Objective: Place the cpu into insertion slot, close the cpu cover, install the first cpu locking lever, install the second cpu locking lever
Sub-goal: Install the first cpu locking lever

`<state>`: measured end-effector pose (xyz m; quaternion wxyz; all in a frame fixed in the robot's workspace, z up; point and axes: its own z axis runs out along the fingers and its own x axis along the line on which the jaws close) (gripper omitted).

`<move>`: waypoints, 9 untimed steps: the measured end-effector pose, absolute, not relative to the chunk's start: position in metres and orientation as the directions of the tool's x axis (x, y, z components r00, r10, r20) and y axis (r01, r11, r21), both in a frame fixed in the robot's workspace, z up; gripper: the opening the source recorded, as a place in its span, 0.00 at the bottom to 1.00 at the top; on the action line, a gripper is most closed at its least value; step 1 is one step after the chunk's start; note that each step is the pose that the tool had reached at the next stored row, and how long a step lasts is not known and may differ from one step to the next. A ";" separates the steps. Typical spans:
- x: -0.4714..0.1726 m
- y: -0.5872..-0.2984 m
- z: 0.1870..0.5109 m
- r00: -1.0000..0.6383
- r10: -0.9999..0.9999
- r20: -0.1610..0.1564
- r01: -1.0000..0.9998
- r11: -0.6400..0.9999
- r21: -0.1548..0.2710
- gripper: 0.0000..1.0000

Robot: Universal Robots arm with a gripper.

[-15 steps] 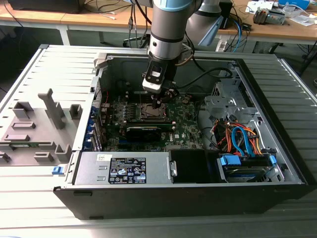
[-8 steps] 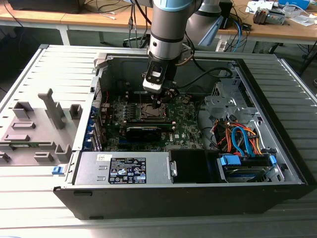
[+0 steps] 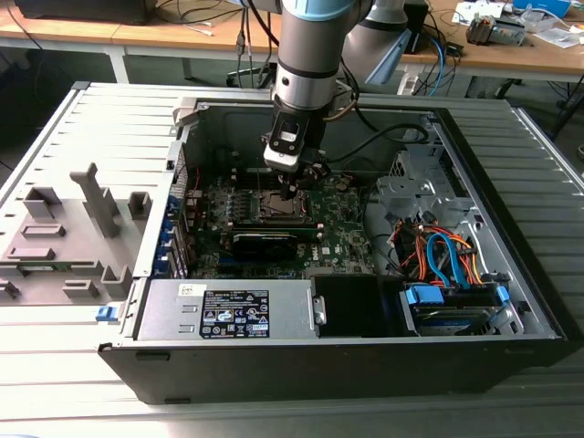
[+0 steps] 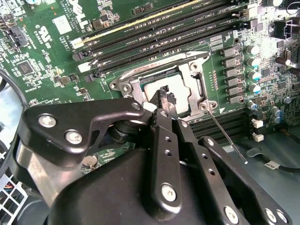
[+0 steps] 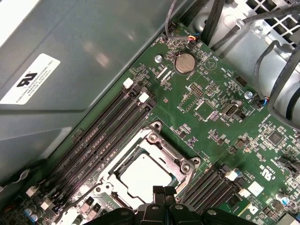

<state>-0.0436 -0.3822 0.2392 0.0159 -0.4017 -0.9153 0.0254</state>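
The insertion slot [image 3: 276, 208] sits mid-motherboard inside the open computer case. In both wrist views the silver cpu [image 5: 140, 176] [image 4: 173, 86] lies in it, and the metal cpu cover [image 5: 180, 164] [image 4: 199, 84] lies flat around it. One thin locking lever [image 4: 227, 136] sticks out from the socket's corner, unlatched. My gripper [image 3: 290, 192] hangs just above the socket. Its black fingertips [image 5: 158, 191] are pressed together at the socket's edge, with nothing visible between them. In the second wrist view my gripper [image 4: 165, 92] covers one side of the cpu.
Memory slots [image 5: 98, 136] run along the socket. A long black card [image 3: 265, 242] lies just in front of it. A power supply [image 3: 228, 310] and a drive bay with orange and blue cables [image 3: 447, 265] line the case front. Grey fixture blocks [image 3: 64, 237] stand on the exterior view's left.
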 end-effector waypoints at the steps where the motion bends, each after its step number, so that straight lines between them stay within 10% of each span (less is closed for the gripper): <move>1: -0.044 -0.382 0.239 -0.677 0.736 0.009 0.734 0.677 -0.059 0.11; 9: -0.044 -0.382 0.239 -0.685 0.729 0.009 0.727 0.684 -0.059 0.11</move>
